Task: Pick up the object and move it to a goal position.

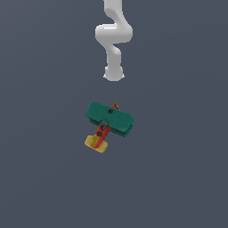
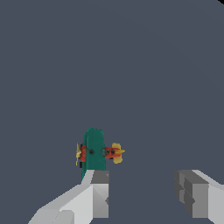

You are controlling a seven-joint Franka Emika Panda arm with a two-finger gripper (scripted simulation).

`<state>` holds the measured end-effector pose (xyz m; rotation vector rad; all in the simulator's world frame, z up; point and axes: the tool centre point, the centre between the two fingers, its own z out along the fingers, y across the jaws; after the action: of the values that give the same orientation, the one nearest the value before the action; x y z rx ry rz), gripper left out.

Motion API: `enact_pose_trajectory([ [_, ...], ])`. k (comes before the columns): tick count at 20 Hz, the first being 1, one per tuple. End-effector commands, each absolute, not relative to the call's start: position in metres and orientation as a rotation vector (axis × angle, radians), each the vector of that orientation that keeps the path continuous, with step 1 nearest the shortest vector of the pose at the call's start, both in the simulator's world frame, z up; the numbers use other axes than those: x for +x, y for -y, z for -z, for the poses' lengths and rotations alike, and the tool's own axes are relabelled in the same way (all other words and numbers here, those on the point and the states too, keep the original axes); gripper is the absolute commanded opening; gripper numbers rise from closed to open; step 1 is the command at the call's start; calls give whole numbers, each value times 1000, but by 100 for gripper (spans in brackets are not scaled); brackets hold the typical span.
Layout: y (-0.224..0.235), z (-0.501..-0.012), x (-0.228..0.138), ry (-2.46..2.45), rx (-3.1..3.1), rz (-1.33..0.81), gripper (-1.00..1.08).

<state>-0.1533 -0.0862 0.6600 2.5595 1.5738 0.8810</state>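
Biplane point(image 1: 109, 119) on the flat dark grey floor point(image 1: 40, 178), near the middle of the exterior view, just below the white arm point(image 1: 113, 38). Teal double wings stacked across a red-orange body, yellow tail toward the exterior view's lower left, yellow propeller tip toward the arm. Small black dots on the top wing and body.

Gripper point(image 2: 144, 192) spread wide in the wrist view, 2 grey fingers point(image 2: 99, 192) well apart, nothing between them. Biplane point(image 2: 94, 151) beyond the fingertips, apart from both, nearest the 1 finger partly overlapping its wing in that picture. Not gripped.
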Motion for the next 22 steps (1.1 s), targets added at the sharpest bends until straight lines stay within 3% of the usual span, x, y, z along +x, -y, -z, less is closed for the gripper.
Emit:
enact_pose_trajectory([
  [1, 93, -666, -158, -1618, 2521, -911, 28],
  [22, 157, -694, -187, -1938, 2183, -1154, 28],
])
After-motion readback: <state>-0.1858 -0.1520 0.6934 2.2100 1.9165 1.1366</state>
